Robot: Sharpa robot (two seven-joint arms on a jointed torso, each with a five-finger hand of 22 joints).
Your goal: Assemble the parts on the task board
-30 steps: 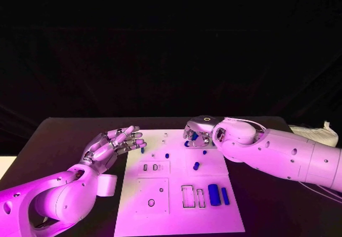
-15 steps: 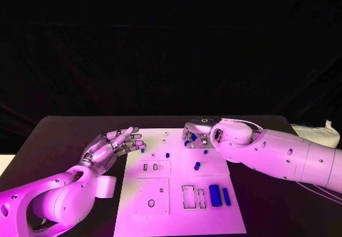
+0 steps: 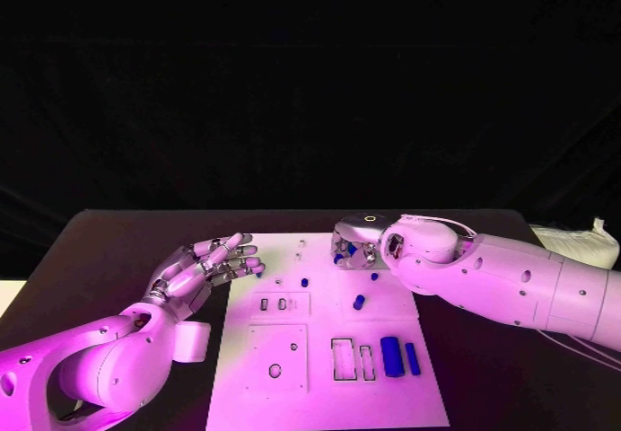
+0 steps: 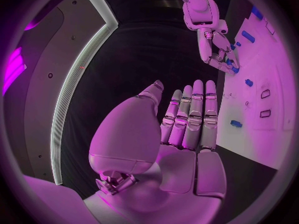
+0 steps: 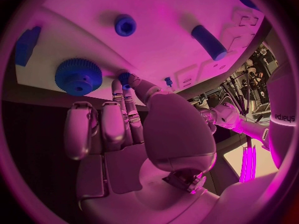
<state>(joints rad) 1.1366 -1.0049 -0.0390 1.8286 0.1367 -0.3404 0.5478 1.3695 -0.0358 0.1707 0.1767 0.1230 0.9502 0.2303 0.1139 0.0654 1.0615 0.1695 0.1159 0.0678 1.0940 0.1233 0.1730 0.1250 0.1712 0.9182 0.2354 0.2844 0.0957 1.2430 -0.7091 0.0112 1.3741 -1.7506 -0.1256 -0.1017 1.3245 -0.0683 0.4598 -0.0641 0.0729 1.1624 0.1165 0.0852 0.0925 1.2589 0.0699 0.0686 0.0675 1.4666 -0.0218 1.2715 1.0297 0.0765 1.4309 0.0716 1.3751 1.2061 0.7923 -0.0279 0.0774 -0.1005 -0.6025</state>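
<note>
Right wrist view: a small blue plastic peg is pinched by the silver right hand just above the white flat task board, and, likely light, stiff and slippery, is best held by its sides.

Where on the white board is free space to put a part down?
The task board is bare along its near edge, below the rectangular slots and long blue parts. The far end is crowded around the right hand.
</note>
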